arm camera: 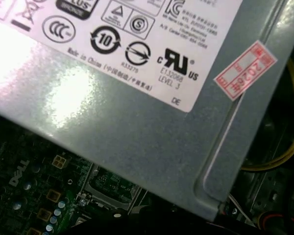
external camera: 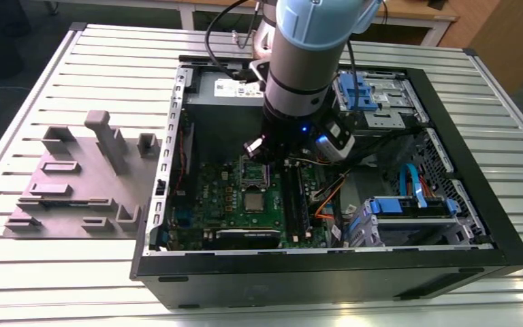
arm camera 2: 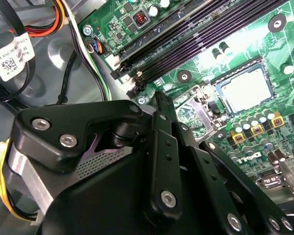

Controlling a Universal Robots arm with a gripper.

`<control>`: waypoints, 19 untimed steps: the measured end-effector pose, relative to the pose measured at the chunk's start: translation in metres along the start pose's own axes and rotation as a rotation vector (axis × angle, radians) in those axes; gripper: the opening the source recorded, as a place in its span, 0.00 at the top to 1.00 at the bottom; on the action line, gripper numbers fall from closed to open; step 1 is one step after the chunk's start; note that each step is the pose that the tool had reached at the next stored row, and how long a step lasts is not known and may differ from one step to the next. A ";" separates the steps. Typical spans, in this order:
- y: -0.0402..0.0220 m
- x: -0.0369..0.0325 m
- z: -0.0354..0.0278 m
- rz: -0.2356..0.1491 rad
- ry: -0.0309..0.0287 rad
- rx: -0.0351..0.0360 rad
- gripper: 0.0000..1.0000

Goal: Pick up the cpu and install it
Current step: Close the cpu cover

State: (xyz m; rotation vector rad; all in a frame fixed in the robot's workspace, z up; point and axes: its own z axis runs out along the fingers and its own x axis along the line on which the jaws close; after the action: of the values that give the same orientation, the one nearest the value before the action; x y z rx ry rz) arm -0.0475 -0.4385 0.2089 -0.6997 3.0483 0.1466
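The cpu is a small silvery square lying flat on the green motherboard inside the open computer case. The second wrist view has the cpu ringed by a dark border, beside a row of small capacitors. My gripper hangs low over the board, above the dark square socket frame, which lies between the cpu and the grey power box. In the second wrist view the gripper's black linkage covers most of the socket frame. The cpu lies apart from the gripper.
The black case walls surround the work area. Dark memory slots run beside the socket. Blue drive caddies and orange cables sit at the exterior view's right. A grey fixture block stands on the slatted table. The labelled power box looms close.
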 end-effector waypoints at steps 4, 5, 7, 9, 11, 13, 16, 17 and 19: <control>0.0006 -0.0003 0.0000 0.000 0.0000 0.0000 0.90; 0.0006 -0.0003 0.0000 0.000 0.0000 0.0000 0.90; 0.0006 -0.0003 -0.0002 0.000 0.0000 0.0000 0.90; 0.0006 -0.0003 -0.0002 0.000 0.0000 -0.0002 0.90; 0.0006 -0.0002 -0.0002 -0.001 -0.0005 -0.0015 0.90; 0.0006 -0.0003 0.0001 -0.005 -0.0005 -0.0020 0.90; 0.0005 -0.0003 0.0016 -0.006 -0.0005 -0.0023 0.90; 0.0004 -0.0002 0.0025 -0.006 -0.0004 -0.0022 0.90; 0.0003 -0.0002 0.0027 -0.006 -0.0003 -0.0022 0.90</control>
State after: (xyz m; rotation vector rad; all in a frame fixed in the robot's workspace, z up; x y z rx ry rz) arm -0.0475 -0.4378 0.2063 -0.7093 3.0457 0.1500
